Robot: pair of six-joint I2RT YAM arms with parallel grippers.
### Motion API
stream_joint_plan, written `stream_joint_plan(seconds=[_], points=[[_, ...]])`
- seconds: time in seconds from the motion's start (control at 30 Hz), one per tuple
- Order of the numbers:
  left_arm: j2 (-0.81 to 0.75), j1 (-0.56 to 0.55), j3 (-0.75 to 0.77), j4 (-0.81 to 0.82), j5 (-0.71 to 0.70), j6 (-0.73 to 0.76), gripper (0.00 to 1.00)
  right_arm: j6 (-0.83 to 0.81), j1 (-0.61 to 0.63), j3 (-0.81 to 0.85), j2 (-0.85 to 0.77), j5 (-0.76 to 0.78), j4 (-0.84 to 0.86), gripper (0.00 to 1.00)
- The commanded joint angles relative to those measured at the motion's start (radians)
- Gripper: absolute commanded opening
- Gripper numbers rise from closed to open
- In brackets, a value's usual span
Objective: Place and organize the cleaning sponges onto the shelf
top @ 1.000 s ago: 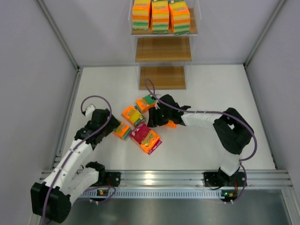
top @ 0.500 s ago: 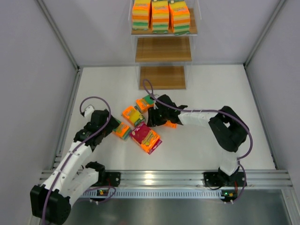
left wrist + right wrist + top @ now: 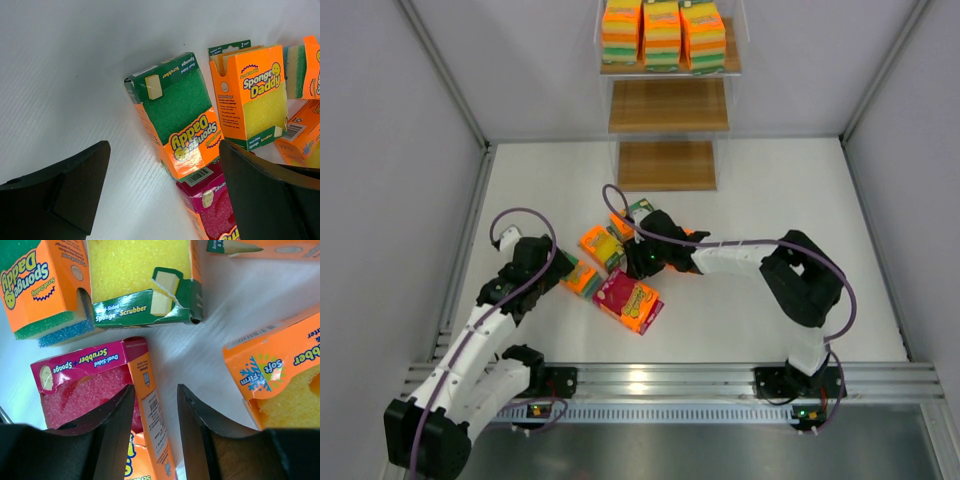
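**Shelf** [image 3: 668,105]: stepped unit of three wooden boards at the far edge of the table [image 3: 770,180], centred between the two arms.

**Cleaning sponges, shelved** [image 3: 663,35]: three stacks side by side on the top board, orange wrapping with yellow and green bands.

**Cleaning sponges, loose:** a cluster on the table between the two grippers, close in front of the shelf.
- Green pack [image 3: 180,117]: lying flat, green face up, nearest the left gripper. One end touches the magenta pack.
- Yellow pack [image 3: 250,95]: lying flat just beside the green pack, on its far side.
- Magenta pack [image 3: 85,390]: lying flat at the near side of the cluster, with an orange side panel that carries a barcode.
- Green-ended pack [image 3: 638,211]: at the far side of the cluster, partly covered by the right arm.
- Orange pack with a yellow face [image 3: 280,375]: just beside the right gripper, apart from the magenta pack.

**Left gripper** [image 3: 164,150]: low over the table at the left of the cluster. The jaws are spread wide and hold nothing, and the green pack lies ahead of them.

**Right gripper** [image 3: 155,387]: over the magenta pack. The jaws are partly apart and straddle its orange side panel. Bare table shows between that panel and one finger, so nothing is clamped. Contact by the other finger cannot be told.
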Motion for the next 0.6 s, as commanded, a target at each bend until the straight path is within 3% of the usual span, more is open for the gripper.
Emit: stream_joint_plan(seconds=[0.0, 0.1, 0.23, 0.57], points=[[-0.012, 0.001, -0.007, 0.007, -0.018, 0.006, 0.96, -0.090, 0.031, -0.038, -0.031, 0.037, -0.005, 0.40], [-0.014, 0.001, -0.010, 0.007, -0.016, 0.003, 0.96, -0.116, 0.048, -0.044, -0.018, 0.057, 0.005, 0.32], [-0.018, 0.001, -0.014, 0.007, -0.016, 0.001, 0.96, -0.121, 0.063, -0.047, -0.003, 0.074, 0.012, 0.00], [-0.040, 0.001, -0.010, 0.007, -0.024, 0.004, 0.96, 0.031, 0.043, 0.057, -0.210, 0.205, -0.169, 0.00]])
